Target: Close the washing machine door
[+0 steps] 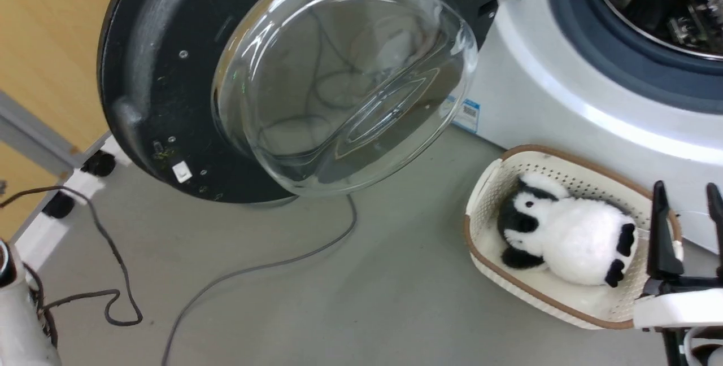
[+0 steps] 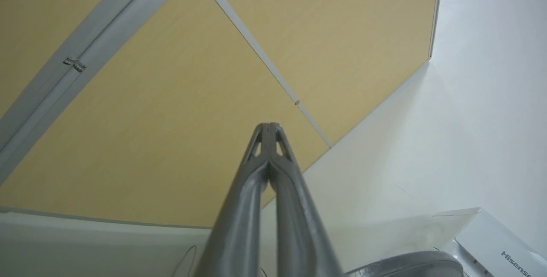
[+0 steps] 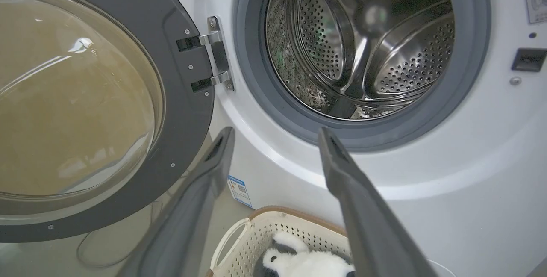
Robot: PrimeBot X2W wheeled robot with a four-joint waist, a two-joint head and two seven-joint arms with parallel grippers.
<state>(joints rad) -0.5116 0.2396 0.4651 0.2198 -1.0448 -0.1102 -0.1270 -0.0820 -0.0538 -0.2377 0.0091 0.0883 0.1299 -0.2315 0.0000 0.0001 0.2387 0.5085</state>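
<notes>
Door (image 1: pixel 164 100): wide open, hanging on its hinge (image 3: pixel 216 57) at the left of the washer (image 1: pixel 565 106), glass bowl facing out from the washer front.
Drum (image 3: pixel 363 42): exposed, ringed by the grey-blue gasket (image 3: pixel 256 97).
Basket (image 1: pixel 565 154): on the floor against the washer front, below the opening. A black-and-white plush (image 1: pixel 570 236) lies in it.
Cable (image 1: pixel 254 270): runs over the floor left of the washer and under the door.
Right gripper (image 3: pixel 277 134): fingers spread wide, pointing at the washer front below the opening and above the basket. It is apart from the door and the washer.
Left gripper (image 2: pixel 269 126): fingers pressed together at the tips, pointing at a tan wall panel (image 2: pixel 171 119) left of the washer, with a washer corner showing at the lower right of the left wrist view.
</notes>
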